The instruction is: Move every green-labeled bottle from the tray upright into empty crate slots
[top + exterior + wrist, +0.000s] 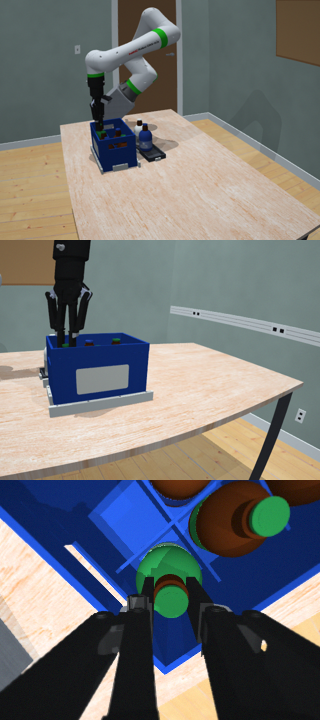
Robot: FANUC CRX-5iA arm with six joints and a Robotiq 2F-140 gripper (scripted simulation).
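My gripper (98,128) (66,342) (169,590) points straight down inside the blue crate (118,157) (103,356) and is shut on the neck of a green-labeled bottle (66,345) (169,562). This bottle is upright at a corner slot; its base is hidden, so I cannot tell whether it touches the crate floor. Another green-capped brown bottle (270,516) stands diagonally across in the wrist view. The tray (157,156) holds a blue-labeled bottle (145,136) and a white bottle (137,130); no green-labeled one shows on it. Crate and tray look level.
In the wrist view, an empty slot (125,522) lies beside the held bottle. Other bottles in the crate include a blue-capped one (118,133) (89,342). Crate walls rise close around the fingers. A grey rail (120,167) (103,403) edges the crate's base.
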